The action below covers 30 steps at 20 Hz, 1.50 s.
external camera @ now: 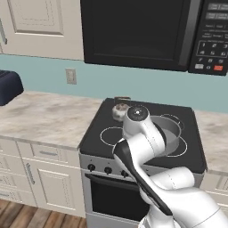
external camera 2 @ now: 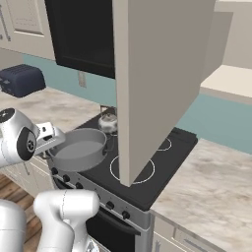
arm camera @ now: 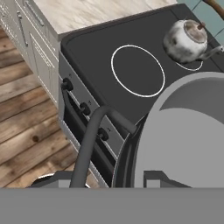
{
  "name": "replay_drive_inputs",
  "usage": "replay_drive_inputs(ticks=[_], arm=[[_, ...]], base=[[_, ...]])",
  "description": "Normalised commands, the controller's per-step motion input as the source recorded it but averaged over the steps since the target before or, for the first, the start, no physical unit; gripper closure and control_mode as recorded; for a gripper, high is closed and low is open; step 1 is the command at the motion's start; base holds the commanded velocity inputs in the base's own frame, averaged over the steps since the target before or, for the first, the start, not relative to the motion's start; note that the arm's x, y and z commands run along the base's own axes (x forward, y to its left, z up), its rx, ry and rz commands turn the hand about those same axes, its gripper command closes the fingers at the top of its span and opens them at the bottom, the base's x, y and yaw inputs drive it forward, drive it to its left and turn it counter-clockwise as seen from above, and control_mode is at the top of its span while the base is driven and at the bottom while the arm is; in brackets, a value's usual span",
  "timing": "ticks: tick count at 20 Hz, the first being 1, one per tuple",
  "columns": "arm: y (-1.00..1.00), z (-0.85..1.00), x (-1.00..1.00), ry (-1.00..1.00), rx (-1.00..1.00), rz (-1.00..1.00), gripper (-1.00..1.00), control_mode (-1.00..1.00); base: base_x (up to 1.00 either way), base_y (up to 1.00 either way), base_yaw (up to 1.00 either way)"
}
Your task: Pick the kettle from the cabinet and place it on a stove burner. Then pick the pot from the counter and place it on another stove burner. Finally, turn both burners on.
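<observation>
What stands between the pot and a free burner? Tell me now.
Nothing visible does. The pot hangs over the cooktop, and the large front burner beside it is bare. The kettle sits on a burner behind that one, clear of the way.

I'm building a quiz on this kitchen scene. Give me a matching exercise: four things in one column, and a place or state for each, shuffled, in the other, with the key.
Things:
1. kettle
2. pot
3. toaster
4. microwave

Places or states:
A. mounted on the wall above the cooktop
B. carried by the claw over the front of the stove
C. standing on a rear burner
D. sitting on the counter, left of the stove

Pairs: 1-C, 2-B, 3-D, 4-A
</observation>
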Motion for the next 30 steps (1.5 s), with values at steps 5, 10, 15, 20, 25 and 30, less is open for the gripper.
replay_drive_inputs(ticks=[5,10,15,20,25,30], arm=[[0.00,0.00,0.00,0.00,0.00,0.00,1.00,-1.00],[0.00,0.00,0.00,0.00,0.00,0.00,1.00,-1.00],[0.00,0.00,0.01,0.00,0.00,0.00,1.00,-1.00],[0.14,0.00,0.27,0.00,0.00,0.00,1.00,-1.00],[0.04,0.00,0.39,0.00,0.00,0.00,1.00,-1.00],[0.01,0.00,0.53,0.00,0.00,0.00,1.00,-1.00]], base=[[0.00,0.00,0.00],[0.00,0.00,0.00],[0.00,0.00,0.00],[0.00,0.00,0.00],[0.00,0.00,0.00],[0.00,0.00,0.00]])
